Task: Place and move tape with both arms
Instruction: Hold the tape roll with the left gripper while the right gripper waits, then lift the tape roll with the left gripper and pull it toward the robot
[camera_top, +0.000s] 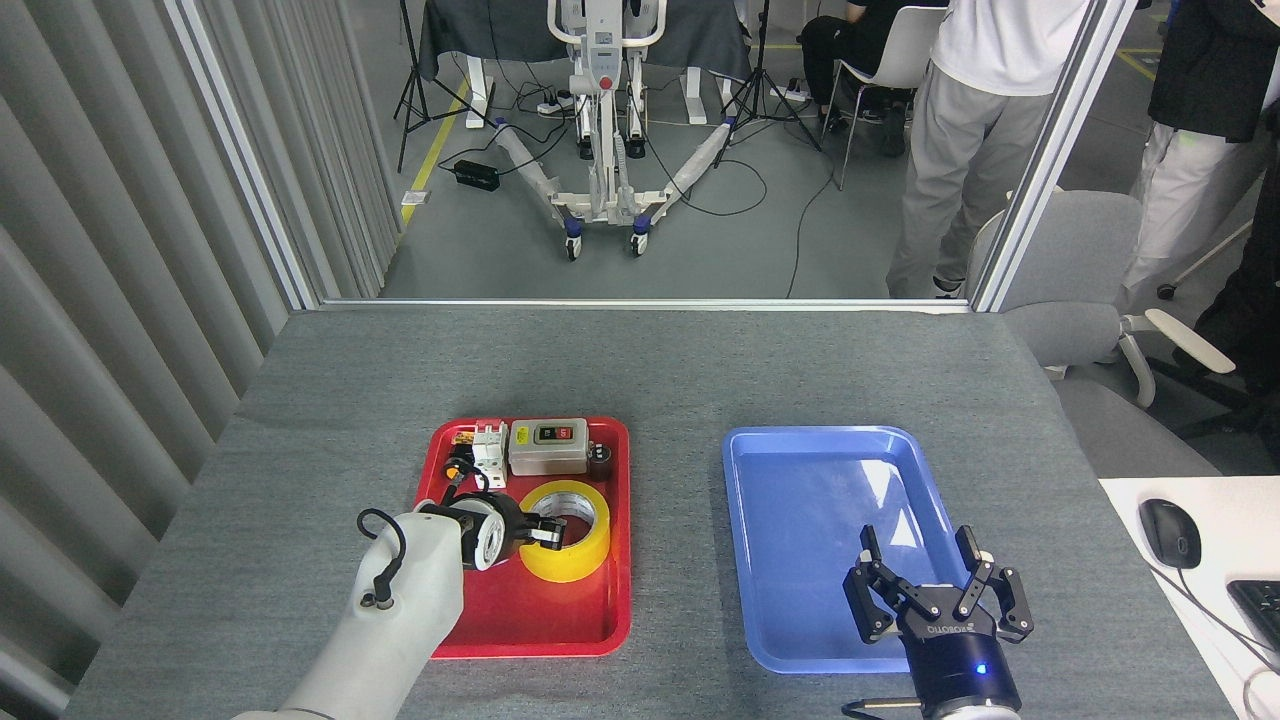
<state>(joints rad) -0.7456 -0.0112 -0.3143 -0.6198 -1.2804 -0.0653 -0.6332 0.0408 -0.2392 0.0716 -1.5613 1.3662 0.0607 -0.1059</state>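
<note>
Head view, tape: the wide roll of glossy yellow packing tape with a white inner core (566, 531) lies flat in the red plastic tray (540, 625), hole facing up, in the right half of that tray.

Head view, left arm: the white-grey left arm comes in from the lower left, and its black left gripper (545, 531) is right at the roll's near-left rim.

Left gripper, state: one finger appears to reach inside the core and the other sits at the outer wall, but whether the fingers are pressing on the rim cannot be told from this angle.

Head view, right arm: the black right gripper with white lettering and a blue light (922, 578) hovers over the near edge of the empty blue plastic tray (765, 470), fingers spread wide, holding nothing.

Key relation: the tape lies directly ahead of the left gripper and touching it; the right gripper is well apart, across the gap between the trays.

Nearer arm: the left, plainly.

Axis: the roll's hole points straight up, so the grip goes across the wall of the ring.

Neighbours: a grey switch box with green and red buttons (547, 446) sits just beyond the roll at the tray's far end.

Judgement: the lift looks set to be the left arm's.
</note>
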